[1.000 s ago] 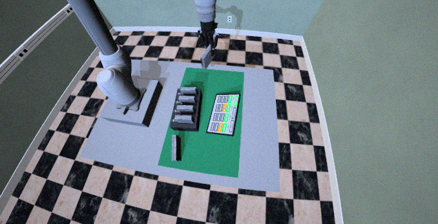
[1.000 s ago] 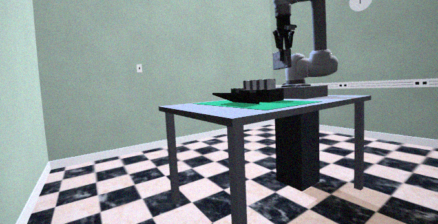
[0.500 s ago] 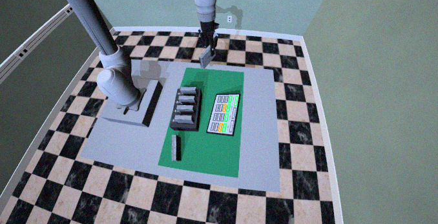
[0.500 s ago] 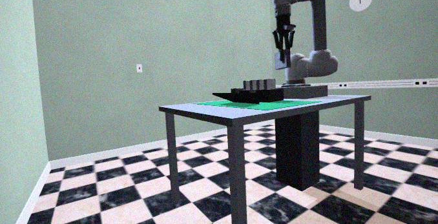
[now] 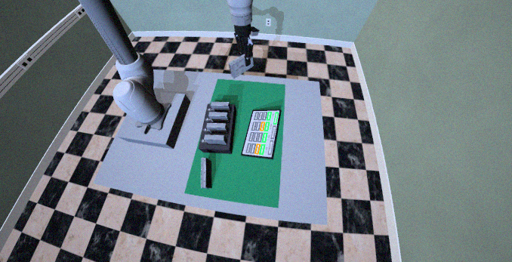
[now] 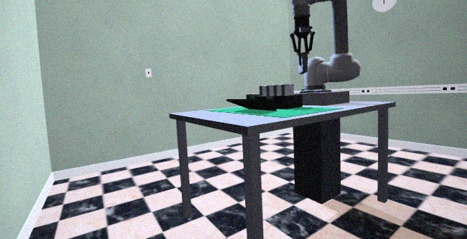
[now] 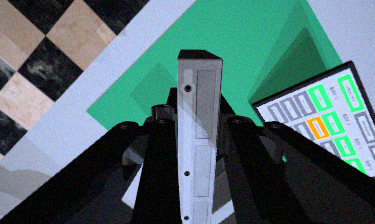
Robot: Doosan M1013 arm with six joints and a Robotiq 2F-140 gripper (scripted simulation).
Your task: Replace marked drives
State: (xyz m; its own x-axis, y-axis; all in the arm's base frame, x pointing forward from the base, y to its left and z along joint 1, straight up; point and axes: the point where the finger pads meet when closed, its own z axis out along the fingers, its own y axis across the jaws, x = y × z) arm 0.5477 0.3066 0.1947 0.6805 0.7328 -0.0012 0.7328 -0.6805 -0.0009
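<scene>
The place looks like a small robotics lab or test room. A jointed arm [image 5: 132, 98] [image 6: 341, 27] is mounted on a plain table [image 5: 302, 162] [image 6: 213, 118], over a green mat [image 5: 242, 192] [image 6: 220, 109] [image 7: 139, 75] with a drive dock [image 5: 215, 149] [image 6: 293, 102] and a tilted status screen [image 5: 260, 134] [image 7: 324, 120]. Pale green walls, a wall outlet [image 6: 148, 72] [image 5: 268, 22], a round disc like a clock [image 6: 384, 0] on the far right wall, and a black-and-cream checkered floor [image 5: 234, 230] [image 6: 224, 217] [image 7: 44, 40] surround it.
</scene>
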